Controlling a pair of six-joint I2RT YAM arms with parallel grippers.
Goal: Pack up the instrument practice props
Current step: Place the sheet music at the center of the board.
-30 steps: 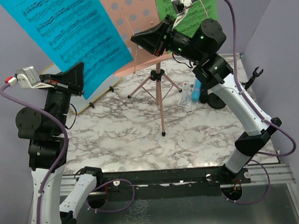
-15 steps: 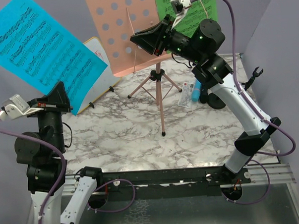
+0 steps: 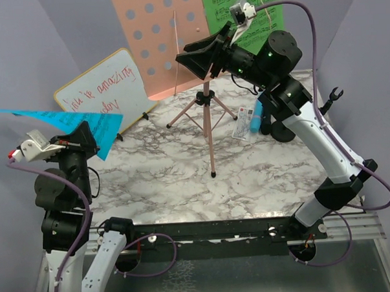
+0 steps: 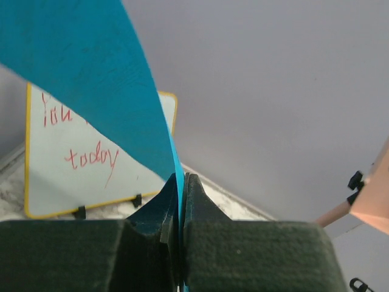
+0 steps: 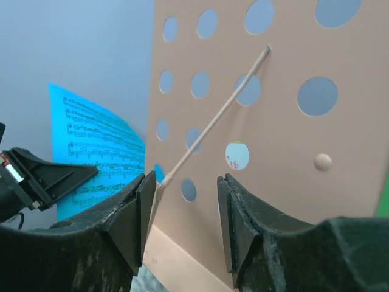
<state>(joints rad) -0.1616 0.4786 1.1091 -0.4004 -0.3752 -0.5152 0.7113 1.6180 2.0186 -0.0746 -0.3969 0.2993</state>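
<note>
My left gripper (image 3: 86, 139) is shut on the edge of the blue music sheet (image 3: 63, 121), low at the left and well away from the stand. In the left wrist view the blue sheet (image 4: 91, 73) runs up out of the pinched jaws of that gripper (image 4: 181, 182). The pink music holder's perforated tray (image 3: 155, 41) stands on its tripod (image 3: 207, 119), and the green sheet (image 3: 241, 14) rests on its right side. My right gripper (image 3: 190, 56) is open in front of the tray (image 5: 279, 121), holding nothing; its left pad is close to a thin pink rod (image 5: 213, 121).
The yellow-framed whiteboard (image 3: 105, 92) leans at the back left. A blue microphone (image 3: 257, 117) and a black round-based holder (image 3: 282, 130) lie behind the right arm, with a black clip (image 3: 335, 94) by the right wall. Purple walls close in on three sides.
The left arm has swung down and left, drawing the blue sheet off the tray and uncovering the whiteboard. The right jaws have opened and the right arm has shifted slightly.
</note>
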